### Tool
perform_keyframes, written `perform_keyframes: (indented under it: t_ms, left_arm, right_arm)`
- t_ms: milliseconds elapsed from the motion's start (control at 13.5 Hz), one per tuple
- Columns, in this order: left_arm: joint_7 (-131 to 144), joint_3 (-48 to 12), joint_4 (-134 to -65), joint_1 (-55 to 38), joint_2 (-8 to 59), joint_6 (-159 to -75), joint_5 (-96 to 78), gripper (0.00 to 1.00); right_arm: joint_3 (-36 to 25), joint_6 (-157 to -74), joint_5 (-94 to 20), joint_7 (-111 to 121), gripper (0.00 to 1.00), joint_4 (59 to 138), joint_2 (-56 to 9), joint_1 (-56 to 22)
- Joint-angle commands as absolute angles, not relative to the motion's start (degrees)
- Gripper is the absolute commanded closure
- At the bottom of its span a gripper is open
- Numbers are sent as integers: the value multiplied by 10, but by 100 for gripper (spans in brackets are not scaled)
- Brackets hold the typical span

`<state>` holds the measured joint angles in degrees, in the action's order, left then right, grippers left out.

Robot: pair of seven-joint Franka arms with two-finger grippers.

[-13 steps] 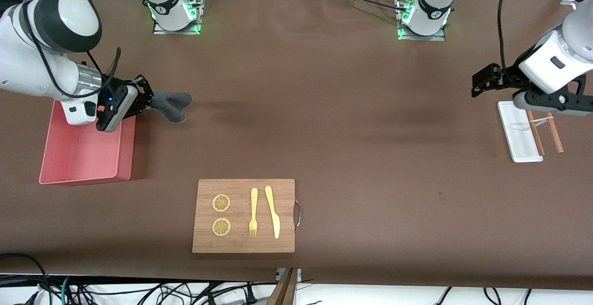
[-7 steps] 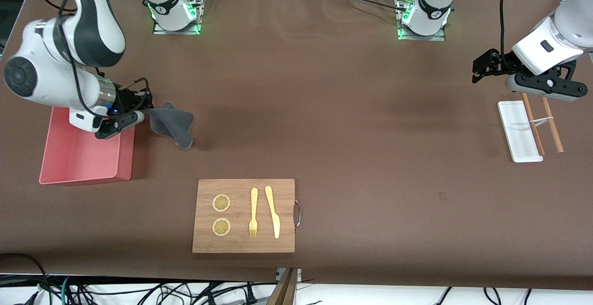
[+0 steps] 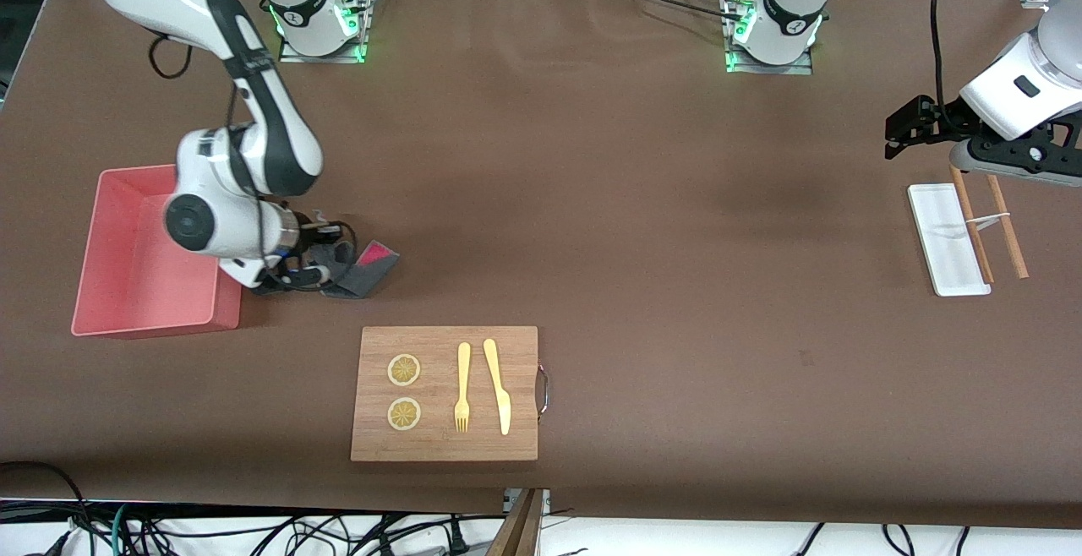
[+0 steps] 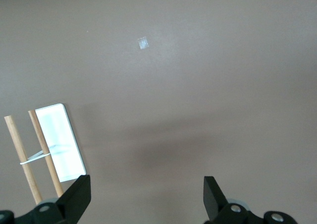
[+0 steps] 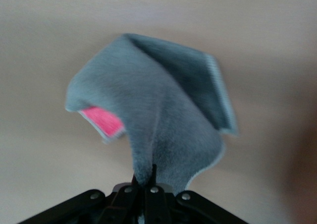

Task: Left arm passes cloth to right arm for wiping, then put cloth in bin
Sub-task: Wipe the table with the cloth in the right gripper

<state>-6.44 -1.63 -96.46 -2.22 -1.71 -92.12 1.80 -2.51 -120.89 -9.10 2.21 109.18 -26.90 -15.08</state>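
Beside one bin [image 3: 127, 286], one cloth [image 3: 359, 273].

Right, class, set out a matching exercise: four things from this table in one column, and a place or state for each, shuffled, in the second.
1. cloth
2. bin
3. fork
4. left tool

A. on the wooden board
B. open, over the table by the white tray
C. pinched in the right tool
D. at the right arm's end of the table

Pairs: 1-C, 2-D, 3-A, 4-B
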Motion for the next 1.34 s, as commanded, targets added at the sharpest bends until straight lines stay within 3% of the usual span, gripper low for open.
perform_keyframes:
  t_ms: [0,223,668,891,1039,1262]
  left_arm:
    - [-81,-21,-962,-22,-6,-915,33,0]
    - [-72,-20,-959,-17,-3,-917,13,0]
    - [-77,-20,-954,-17,3,-914,11,0]
    - [-76,-21,-954,-18,2,-913,11,0]
    - [-74,-21,-954,-19,2,-901,11,0]
    - [-75,-21,-954,-19,2,-896,11,0]
  right_arm:
    - [-29,-1201,-87,-120,100,1051,-292,-213]
    - [-21,-1229,-127,-265,100,1022,-324,-285]
    - [110,-1305,-169,-485,100,938,-373,-313]
    - [154,-1305,-185,-522,100,933,-344,-266]
    - [155,-1242,-201,-487,100,943,-327,-216]
    - [163,-1222,-201,-387,100,1002,-314,-133]
